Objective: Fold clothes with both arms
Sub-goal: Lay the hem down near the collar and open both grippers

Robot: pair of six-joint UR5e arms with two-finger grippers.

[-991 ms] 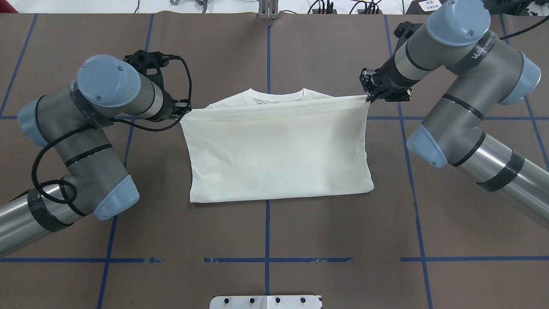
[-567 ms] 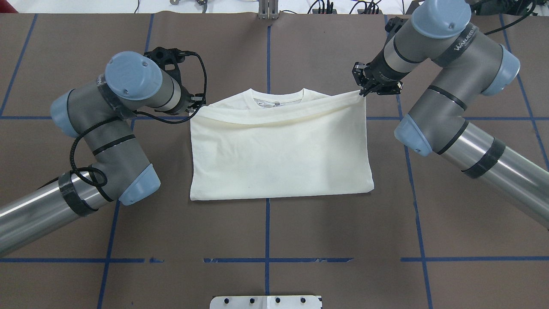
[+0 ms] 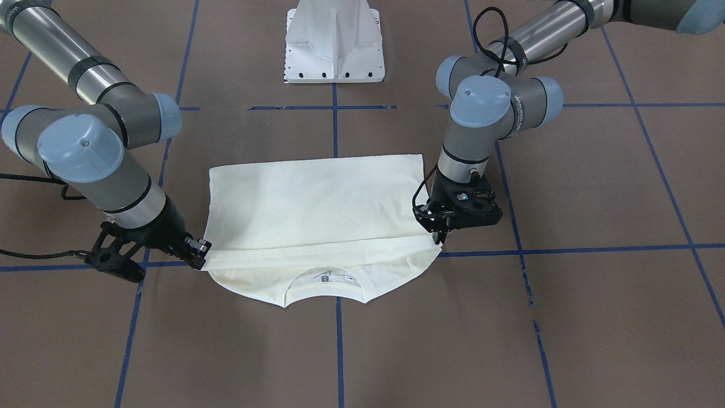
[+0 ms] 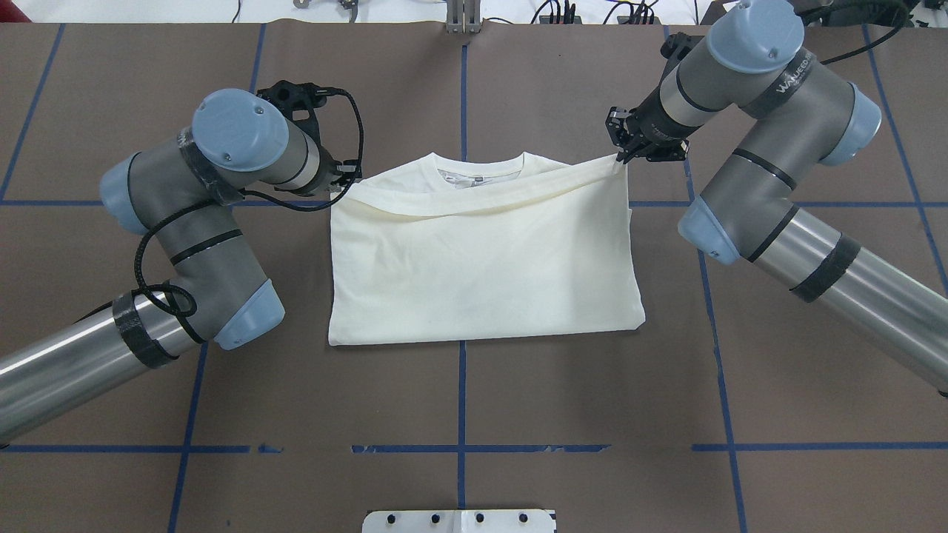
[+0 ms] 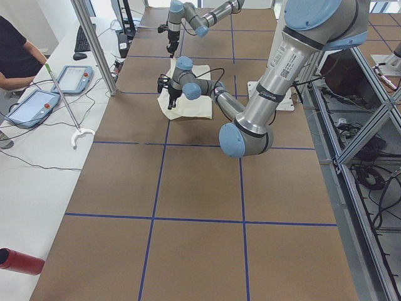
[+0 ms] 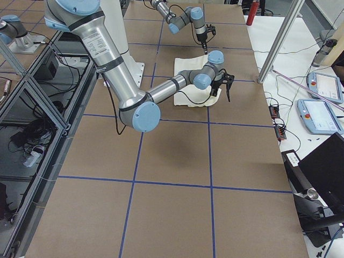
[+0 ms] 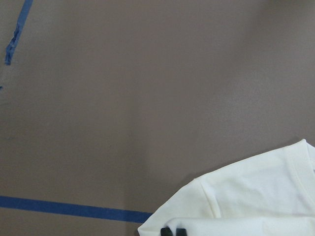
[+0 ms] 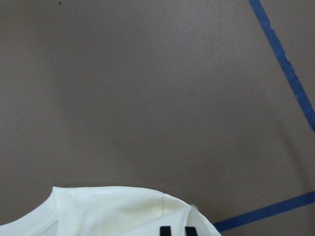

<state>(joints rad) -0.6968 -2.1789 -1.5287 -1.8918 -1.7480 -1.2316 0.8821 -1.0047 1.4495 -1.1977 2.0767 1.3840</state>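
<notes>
Your cream-white T-shirt [image 4: 481,266] lies flat near the middle of the brown counter [image 4: 592,414], plain side up, with one layer folded over toward the neckline. The collar [image 4: 478,164] and a small label inside it show just past that folded edge, on the side farthest from the robot. The folded edge runs between the two end effectors and sags a little in the middle.

The left end effector [image 4: 348,180] is clamped on the edge's left corner; the right end effector [image 4: 621,155] is clamped on its right corner. In each wrist view the two black fingertips [image 7: 167,231] sit close together at the bottom of the picture with cream cloth at them (little else of the fingers shows there). Both arms reach in from the robot's side, elbows bent outward, wrists angled down toward the cloth.

Blue tape lines [image 4: 461,400] cross the counter in a grid, and one passes under the shirt's middle. The white pedestal base [image 4: 459,520] stands well apart from the shirt's near edge.
</notes>
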